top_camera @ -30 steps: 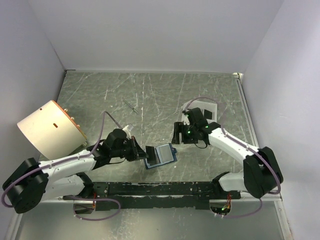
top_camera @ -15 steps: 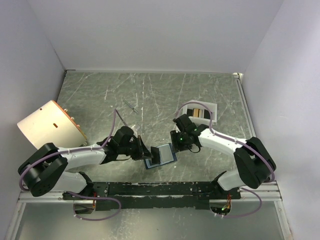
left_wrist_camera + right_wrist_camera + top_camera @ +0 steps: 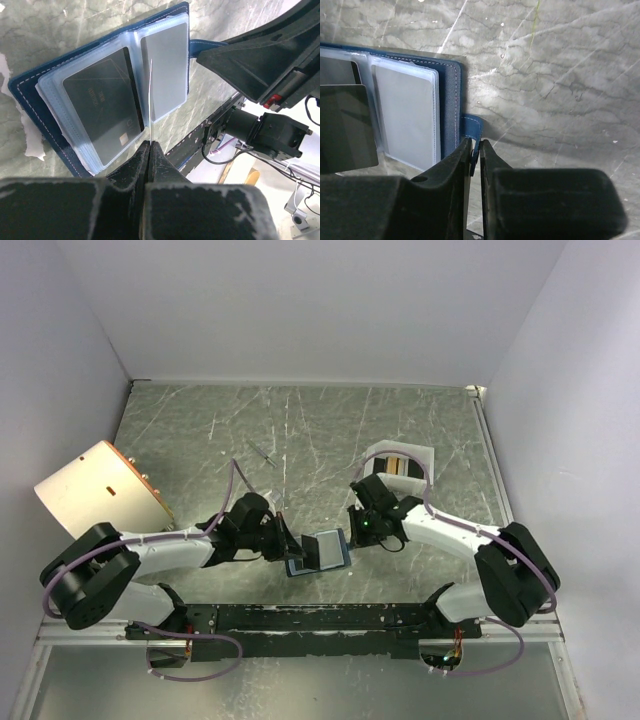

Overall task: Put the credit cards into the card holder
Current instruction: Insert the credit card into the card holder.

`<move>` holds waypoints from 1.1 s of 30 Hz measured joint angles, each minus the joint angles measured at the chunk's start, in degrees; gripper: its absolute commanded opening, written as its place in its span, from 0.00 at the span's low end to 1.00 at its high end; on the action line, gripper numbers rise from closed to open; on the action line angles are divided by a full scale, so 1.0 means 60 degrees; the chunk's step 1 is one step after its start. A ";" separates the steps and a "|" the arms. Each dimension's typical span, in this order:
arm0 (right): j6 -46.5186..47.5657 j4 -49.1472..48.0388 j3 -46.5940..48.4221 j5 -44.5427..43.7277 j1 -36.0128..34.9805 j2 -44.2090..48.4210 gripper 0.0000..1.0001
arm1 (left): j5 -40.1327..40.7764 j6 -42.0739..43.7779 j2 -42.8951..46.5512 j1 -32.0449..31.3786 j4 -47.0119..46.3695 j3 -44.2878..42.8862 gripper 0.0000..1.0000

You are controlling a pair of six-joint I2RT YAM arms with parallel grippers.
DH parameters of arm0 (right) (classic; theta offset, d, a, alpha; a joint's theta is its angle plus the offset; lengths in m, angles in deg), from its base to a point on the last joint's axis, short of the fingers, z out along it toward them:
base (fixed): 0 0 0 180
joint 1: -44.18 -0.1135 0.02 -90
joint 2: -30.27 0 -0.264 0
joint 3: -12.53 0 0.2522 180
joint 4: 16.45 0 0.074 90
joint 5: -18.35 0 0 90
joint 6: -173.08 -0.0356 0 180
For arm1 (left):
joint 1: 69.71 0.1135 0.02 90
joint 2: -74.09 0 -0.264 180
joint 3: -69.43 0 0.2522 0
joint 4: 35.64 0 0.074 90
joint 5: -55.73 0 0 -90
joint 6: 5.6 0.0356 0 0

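Pinching a thin sheet point(image 3: 150, 95) edge-on (card or sleeve page, cannot tell), left gripper point(image 3: 149, 146) jaws are clenched; right gripper point(image 3: 476, 146) jaws grasp the snap tab point(image 3: 472, 125) at 3 o'clock of the open card holder point(image 3: 167, 70), 6 o'clock on the worktop point(image 3: 200, 440). Risk: opposed pulls dragging the holder or tearing a sleeve. Only the top view shows credit cards point(image 3: 399, 464) in the tray point(image 3: 421, 453), 1 o'clock.

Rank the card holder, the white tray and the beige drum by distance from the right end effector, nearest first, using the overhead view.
1. The card holder: touching, its snap tab pinched by the right end effector.
2. The white tray: behind it, toward the far right.
3. The beige drum: off at the table's left edge.
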 measured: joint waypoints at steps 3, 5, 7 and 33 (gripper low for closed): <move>-0.0087 -0.0011 -0.0062 0.0051 -0.0036 0.0138 0.09 | 0.0004 0.0004 -0.0036 0.0000 0.0109 -0.0004 0.07; -0.0138 -0.0055 -0.0109 0.0095 -0.0051 0.0262 0.08 | 0.0004 0.0000 -0.0040 0.0000 0.0142 -0.0004 0.07; -0.0171 -0.0076 -0.0124 0.0146 -0.0069 0.0335 0.08 | 0.0004 0.0000 -0.0055 0.0015 0.0138 -0.0004 0.07; -0.0229 -0.0259 -0.0284 0.0262 -0.0098 0.0331 0.05 | 0.0018 -0.0543 -0.0579 0.0098 0.0375 -0.0142 0.07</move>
